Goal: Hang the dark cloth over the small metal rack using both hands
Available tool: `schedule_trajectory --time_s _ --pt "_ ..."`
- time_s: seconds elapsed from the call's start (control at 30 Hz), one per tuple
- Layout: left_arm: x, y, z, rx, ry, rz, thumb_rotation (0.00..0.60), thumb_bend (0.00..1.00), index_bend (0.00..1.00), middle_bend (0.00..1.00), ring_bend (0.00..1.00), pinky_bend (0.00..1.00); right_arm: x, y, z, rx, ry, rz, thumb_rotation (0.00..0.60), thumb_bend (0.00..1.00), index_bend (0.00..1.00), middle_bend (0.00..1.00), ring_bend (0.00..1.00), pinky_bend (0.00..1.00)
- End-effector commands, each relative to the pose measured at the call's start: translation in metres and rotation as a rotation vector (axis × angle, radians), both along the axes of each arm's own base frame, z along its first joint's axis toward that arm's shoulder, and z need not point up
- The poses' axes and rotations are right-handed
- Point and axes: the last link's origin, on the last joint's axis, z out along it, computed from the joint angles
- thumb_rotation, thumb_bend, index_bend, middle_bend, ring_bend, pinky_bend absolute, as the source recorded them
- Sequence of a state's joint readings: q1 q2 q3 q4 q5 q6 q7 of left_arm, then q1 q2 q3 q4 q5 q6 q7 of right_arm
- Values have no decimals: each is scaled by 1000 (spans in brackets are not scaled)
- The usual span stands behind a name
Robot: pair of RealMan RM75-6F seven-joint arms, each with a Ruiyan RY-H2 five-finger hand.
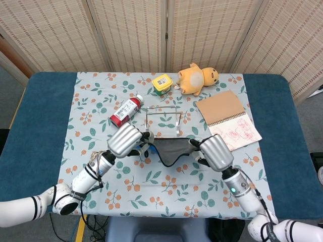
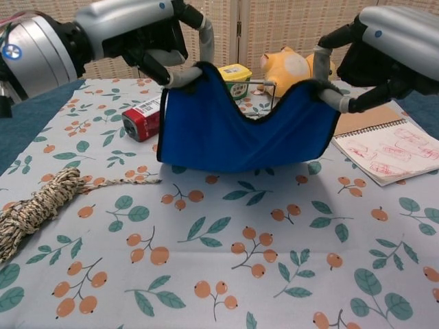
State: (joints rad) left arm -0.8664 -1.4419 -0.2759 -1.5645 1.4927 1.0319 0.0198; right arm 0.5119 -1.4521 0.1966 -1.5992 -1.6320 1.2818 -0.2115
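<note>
The dark cloth [image 1: 169, 149] hangs in the air between my two hands, sagging in the middle; in the chest view its underside [image 2: 240, 127] shows blue. My left hand [image 1: 124, 140] grips its left corner and my right hand [image 1: 216, 151] grips its right corner. In the chest view the left hand [image 2: 140, 27] and right hand [image 2: 387, 48] hold it well above the table. The small metal rack [image 1: 162, 119] stands upright just behind the cloth; the chest view shows only the top bar and part of the right upright of the rack [image 2: 264, 83] over the cloth's sagging edge.
A red bottle [image 1: 125, 111] lies left of the rack. A yellow jar [image 1: 162, 83] and a plush toy [image 1: 197, 78] sit behind it. An open notebook [image 1: 228, 121] lies to the right. A coiled rope [image 2: 38, 202] rests at the near left on the flowered tablecloth [image 1: 166, 191].
</note>
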Motion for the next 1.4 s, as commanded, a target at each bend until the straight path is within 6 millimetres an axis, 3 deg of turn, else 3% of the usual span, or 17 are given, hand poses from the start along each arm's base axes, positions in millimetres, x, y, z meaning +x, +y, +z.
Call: schedule_trajectory --time_s 0.03,0.37,0.67,1.03,1.4 --pt "12 12 6 15 3 10 600 441 547 1000 964 1000 9 -9 5 -19 -12 1 600 439 667 964 918 987" --pt "31 43 14 52 -1 65 600 440 554 1000 963 1000 30 -39 17 -77 -24 -24 600 438 667 964 918 987" --pt "38 74 23 104 -12 150 600 440 564 1000 963 1000 34 -72 24 -123 -2 -86 600 439 667 964 918 987" --pt "33 107 29 197 47 256 600 441 564 1000 960 1000 49 -100 8 -130 17 -150 600 439 667 966 918 987" --pt "29 125 34 263 82 292 600 441 565 1000 957 1000 67 -125 2 -164 20 -186 600 439 667 970 920 987"
